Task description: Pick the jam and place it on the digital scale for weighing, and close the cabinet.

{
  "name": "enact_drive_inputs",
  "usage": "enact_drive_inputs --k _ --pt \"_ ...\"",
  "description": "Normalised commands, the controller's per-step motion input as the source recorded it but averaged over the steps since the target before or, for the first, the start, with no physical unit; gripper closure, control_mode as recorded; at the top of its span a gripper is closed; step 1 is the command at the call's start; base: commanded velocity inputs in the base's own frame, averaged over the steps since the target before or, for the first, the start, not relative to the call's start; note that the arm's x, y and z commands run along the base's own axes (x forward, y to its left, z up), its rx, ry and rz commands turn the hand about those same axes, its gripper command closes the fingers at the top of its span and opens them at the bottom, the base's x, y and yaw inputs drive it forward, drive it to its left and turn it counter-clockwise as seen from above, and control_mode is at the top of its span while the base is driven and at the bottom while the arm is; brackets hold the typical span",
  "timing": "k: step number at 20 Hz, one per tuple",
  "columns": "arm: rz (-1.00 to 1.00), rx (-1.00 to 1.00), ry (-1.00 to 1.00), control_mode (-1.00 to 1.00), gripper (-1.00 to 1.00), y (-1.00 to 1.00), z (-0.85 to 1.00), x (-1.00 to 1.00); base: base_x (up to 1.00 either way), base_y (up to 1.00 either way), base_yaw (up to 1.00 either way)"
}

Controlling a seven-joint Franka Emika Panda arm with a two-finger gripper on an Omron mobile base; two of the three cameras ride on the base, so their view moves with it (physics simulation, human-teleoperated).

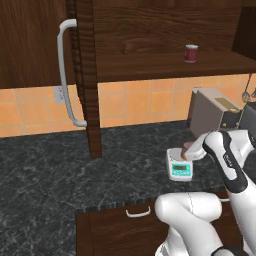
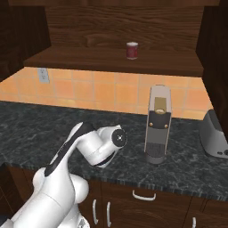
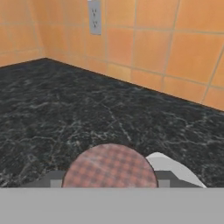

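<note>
- The jam (image 3: 109, 166) sits dead centre at the bottom of the hand view — a round top with a reddish-pink checked pattern, cropped at its lower edge.
- A curved white sliver of the digital scale (image 3: 173, 168) shows at the jar's 3 o'clock in that view, touching or just behind it.
- In the left base view the digital scale (image 1: 180, 165) is a small white block with a teal front and a grey display; it stands on the tabletop (image 1: 45, 170) just in front of the coffee machine.
- The hand (image 1: 192, 150) is down at the scale's top, at its 1 o'clock corner, with a pinkish shape at its tip; how far it is open, and whether it grips the jar, I cannot tell.
- The cabinet (image 1: 150, 30) is dark brown wood — its door (image 1: 85, 75) stands out edge-on toward the camera, with a curved light-grey handle (image 1: 67, 75).
- A dark red cup (image 1: 191, 53) stands on the cabinet shelf.
- The tabletop is black, white-veined stone, backed by orange tiles (image 3: 148, 48) with a wall outlet (image 3: 95, 16).
- In the right base view a coffee machine (image 2: 158, 129) stands upright on the tabletop.
</note>
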Motion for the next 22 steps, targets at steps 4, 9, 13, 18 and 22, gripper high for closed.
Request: enact_drive_inputs --k 4,9,13,18,22 --pt "0.00 0.00 0.01 -1.00 1.00 -0.06 -0.33 0.34 0.00 0.00 0.00" --pt "0.00 0.00 0.00 -1.00 1.00 -0.14 -0.26 0.23 0.00 0.00 0.00" --pt "0.00 0.00 0.00 -1.00 1.00 -0.06 -0.08 0.30 0.00 0.00 0.00" --pt "0.00 0.00 0.02 -1.00 1.00 -0.16 -0.02 0.33 0.00 0.00 0.00" --pt "0.00 0.00 0.01 -1.00 1.00 -0.07 -0.25 0.20 0.00 0.00 0.00"
